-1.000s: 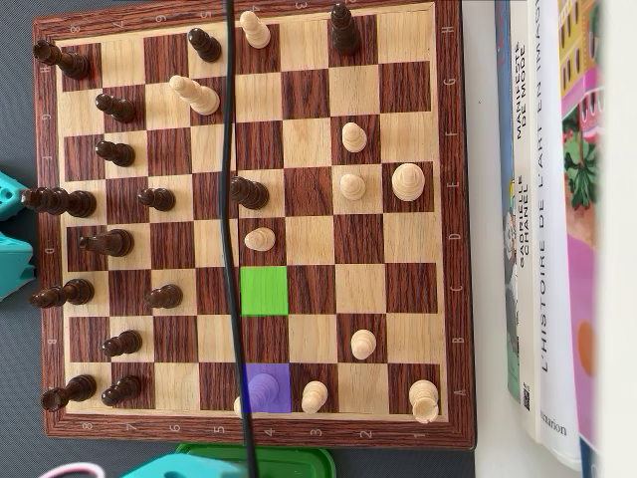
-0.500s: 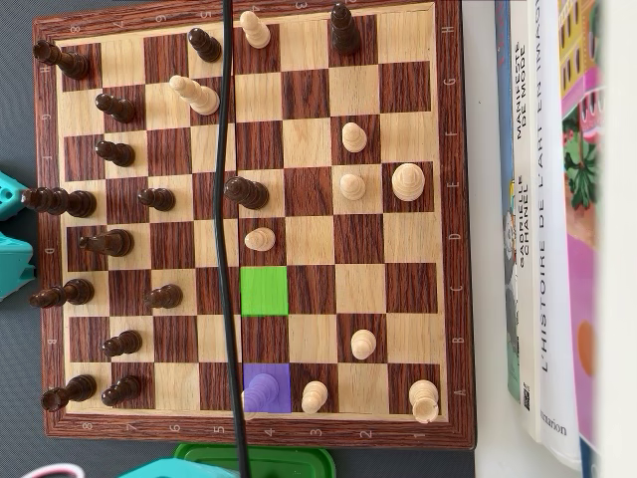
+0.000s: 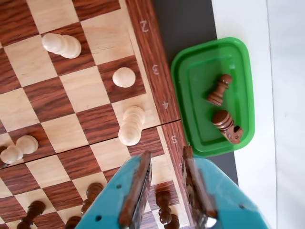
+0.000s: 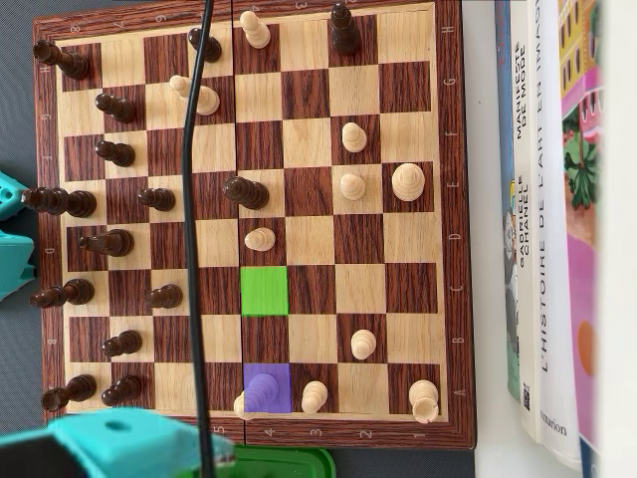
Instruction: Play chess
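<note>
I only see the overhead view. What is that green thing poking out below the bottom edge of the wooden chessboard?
Observer: The wrist view shows a green plastic tray beside the wooden chessboard. It holds a dark wooden pawn and a second dark wooden piece.
Operator: Is the teal claw carrying anything?
Observer: No. The teal gripper is open with nothing between its jaws, over the board's rim.
Operator: What is under the purple patch?
Observer: A tall pale wooden piece, ahead of the gripper and untouched.
</note>
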